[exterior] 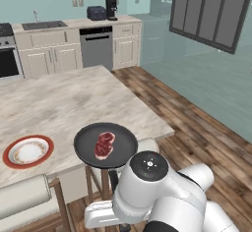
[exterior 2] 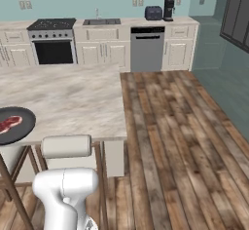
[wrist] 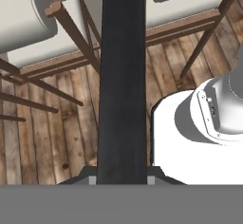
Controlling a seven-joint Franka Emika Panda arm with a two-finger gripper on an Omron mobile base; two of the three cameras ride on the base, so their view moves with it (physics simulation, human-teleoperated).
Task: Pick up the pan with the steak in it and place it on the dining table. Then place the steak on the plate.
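The black pan (exterior: 84, 146) sits at the near edge of the dining table (exterior: 64, 98), with the red steak (exterior: 104, 144) lying in its middle. Whether the pan rests on the tabletop or hangs just above it, I cannot tell. The plate (exterior: 28, 152), red-rimmed with a cream centre, lies on the table to the pan's left. In the right base view the pan (exterior 2: 22, 126) and steak (exterior 2: 9, 123) sit at the left edge. In the hand view my gripper (wrist: 121, 179) is shut on the pan's long handle (wrist: 122, 76), which runs straight up the picture.
Wooden chairs with pale cushioned backs stand at the table's near side (exterior: 24, 194) (exterior 2: 66, 146), right under the pan. The kitchen counter (exterior 2: 112, 27) with stove, sink, dishwasher, toaster and coffee machine lines the far wall. Wooden floor (exterior 2: 170, 141) lies open to the right.
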